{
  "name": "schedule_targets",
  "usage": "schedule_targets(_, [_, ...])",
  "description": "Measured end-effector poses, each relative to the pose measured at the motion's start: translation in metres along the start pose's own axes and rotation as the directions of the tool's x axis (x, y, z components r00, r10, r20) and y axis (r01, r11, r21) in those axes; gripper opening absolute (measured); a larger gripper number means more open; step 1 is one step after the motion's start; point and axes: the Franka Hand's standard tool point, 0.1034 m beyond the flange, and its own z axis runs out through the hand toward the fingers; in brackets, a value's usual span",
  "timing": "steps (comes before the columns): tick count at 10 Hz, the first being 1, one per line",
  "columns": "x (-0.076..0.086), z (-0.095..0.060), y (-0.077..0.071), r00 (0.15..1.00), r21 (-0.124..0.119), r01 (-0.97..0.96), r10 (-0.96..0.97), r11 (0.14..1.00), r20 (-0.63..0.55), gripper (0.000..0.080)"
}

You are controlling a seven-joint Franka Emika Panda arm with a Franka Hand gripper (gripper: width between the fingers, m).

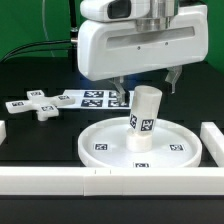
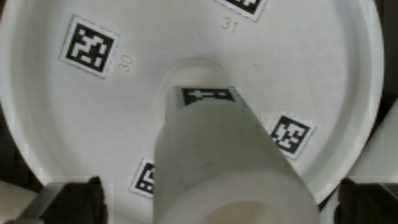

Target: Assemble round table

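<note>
White smooth plastic: rimmed round disc (image 1: pixel 110 132) holds short cylinder leg (image 1: pixel 144 120), tilted, near centre. Cross-shaped piece (image 1: pixel 38 105) lies at disc's 10 o'clock, ext view. Gripper (image 1: pixel 148 89) jaws spread, released, over leg

Black-and-white square tags stand on the disc (image 1: pixel 108 152), leg (image 1: pixel 145 112), cross (image 1: pixel 40 106) and marker board (image 1: pixel 92 98); no words are readable.

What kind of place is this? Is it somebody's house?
Most likely a robot test lab, not a house. A white robot arm hangs over a black table, the white plastic disc and leg wear black-and-white square tags, and a flat marker board lies on the table too.
</note>
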Motion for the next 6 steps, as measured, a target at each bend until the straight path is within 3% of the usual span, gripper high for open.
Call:
schedule_targets(1, [0.0004, 0.0, -0.0008, 1.0, 0.0, 0.002, -0.002, 1.0, -0.001, 0.0644])
schedule_targets(2, [0.0003, 0.0004, -0.0011, 1.0, 0.0, 0.002, -0.002, 1.0, 0.0, 0.0532])
schedule_targets(3, [0.0004, 0.0003, -0.0009, 1.0, 0.0, 0.002, -0.002, 1.0, 0.0, 0.0532])
schedule_targets(4, [0.0005, 0.0003, -0.0008, 1.0, 0.0, 0.002, -0.002, 1.0, -0.001, 0.0409])
schedule_targets(6, [0.0006, 0.0003, -0.0009, 1.0, 0.0, -0.014, 0.014, 1.0, -0.002, 0.0409])
